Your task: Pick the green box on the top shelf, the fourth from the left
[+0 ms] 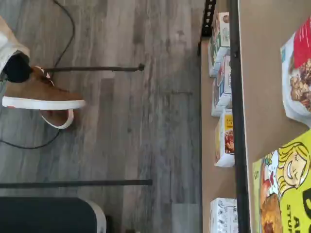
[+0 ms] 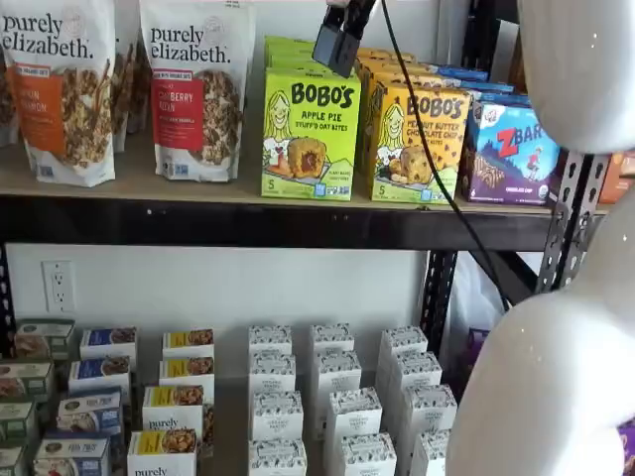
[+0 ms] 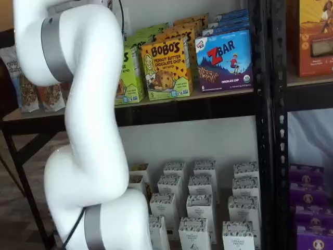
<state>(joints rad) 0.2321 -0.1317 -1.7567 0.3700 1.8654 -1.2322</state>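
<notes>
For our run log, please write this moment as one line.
phase: approach | target: green box standing on top shelf | pincer above box front, not touching | fingers: unclear | box in hand: none

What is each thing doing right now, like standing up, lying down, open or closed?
green box: standing upright at the front of the top shelf, closed, not gripped.
gripper: hanging above the green box, side-on; open or shut cannot be told.
yellow-orange Bobo's box: upright beside the green box, closed.
ZBar box: upright, closed.
granola bags: standing, sealed.
small white cartons: upright in rows on the lower level.
</notes>
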